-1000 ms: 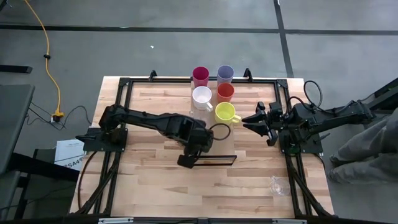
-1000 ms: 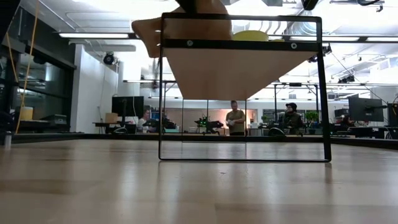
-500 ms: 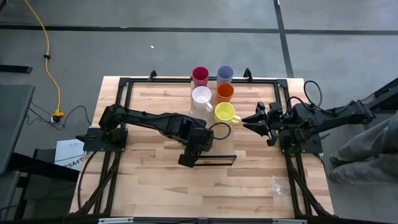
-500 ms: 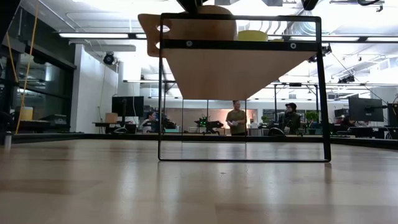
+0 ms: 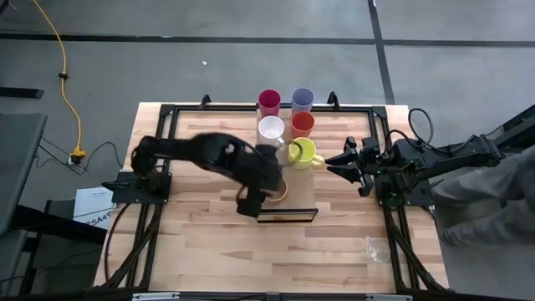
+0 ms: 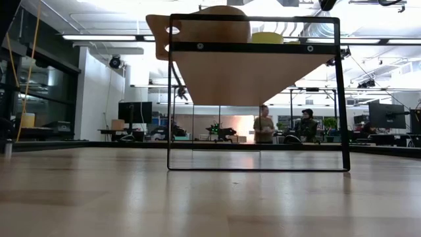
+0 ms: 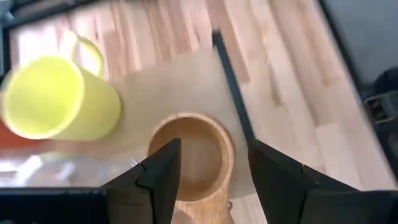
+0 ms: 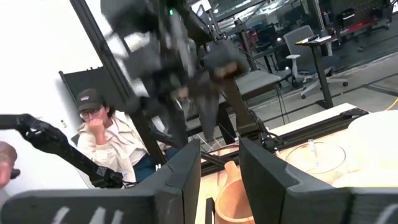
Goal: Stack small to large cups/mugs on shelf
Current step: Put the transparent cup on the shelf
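The tan wooden handled cup (image 5: 277, 189) stands upright on its base at the near end of the pale shelf (image 5: 301, 196), and also shows in the low view (image 6: 210, 26). My left gripper (image 5: 253, 202) is open above it. In the left wrist view, its fingers (image 7: 214, 149) stand either side of the cup (image 7: 193, 149) without touching. A yellow mug (image 5: 303, 152) stands at the shelf's far side. A clear glass (image 8: 323, 154) stands beside the wooden cup. My right gripper (image 5: 343, 161) waits open at the table's right.
A white mug (image 5: 272, 130), an orange tumbler (image 5: 303, 124), a crimson tumbler (image 5: 269, 102) and a lavender tumbler (image 5: 302, 99) stand at the table's far edge. Another clear glass (image 5: 376, 248) is near the front right corner. People show in the room behind.
My left gripper has brought the wooden cup from a tilt to upright on the shelf's near end. It has then risen off the cup. The cup stays on the shelf.
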Tool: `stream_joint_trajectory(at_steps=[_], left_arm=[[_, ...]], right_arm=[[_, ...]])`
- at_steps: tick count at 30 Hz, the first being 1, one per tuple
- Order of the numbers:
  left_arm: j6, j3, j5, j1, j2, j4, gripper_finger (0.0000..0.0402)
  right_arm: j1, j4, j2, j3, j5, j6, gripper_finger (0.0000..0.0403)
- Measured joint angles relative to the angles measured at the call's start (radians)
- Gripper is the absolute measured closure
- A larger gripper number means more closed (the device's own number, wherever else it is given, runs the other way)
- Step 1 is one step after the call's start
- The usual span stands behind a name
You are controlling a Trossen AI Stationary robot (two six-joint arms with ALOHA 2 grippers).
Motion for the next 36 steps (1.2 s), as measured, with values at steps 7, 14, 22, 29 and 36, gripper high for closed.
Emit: stream_joint_trajectory(at_steps=[7, 14, 22, 29, 36], left_arm=[[-0.095, -0.042, 0.086, 0.086, -0.167, 0.100, 0.0227], [-0.207, -0.502, 0.122, 0.172, -0.510, 0.526, 0.0227], [-0.382, -1.180, 0.034, 0.190, -0.990, 1.122, 0.0227], [-0.480, -1.531, 0.023, 0.190, -1.295, 1.357, 0.0227], [-0.487, -1.658, 0.008, 0.190, -1.427, 1.347, 0.0227]], right_arm=[[0.000, -0.009, 0.000, 0.000, 0.000, 0.008, 0.0302], [0.000, -0.025, 0.000, 0.000, 0.000, 0.011, 0.0302], [0.000, -0.017, 0.000, 0.000, 0.049, -0.034, 0.0302], [-0.001, 0.051, 0.000, 0.000, 0.201, -0.129, 0.0302], [-0.032, -0.094, 0.006, 0.093, 0.213, -0.173, 0.0302]])
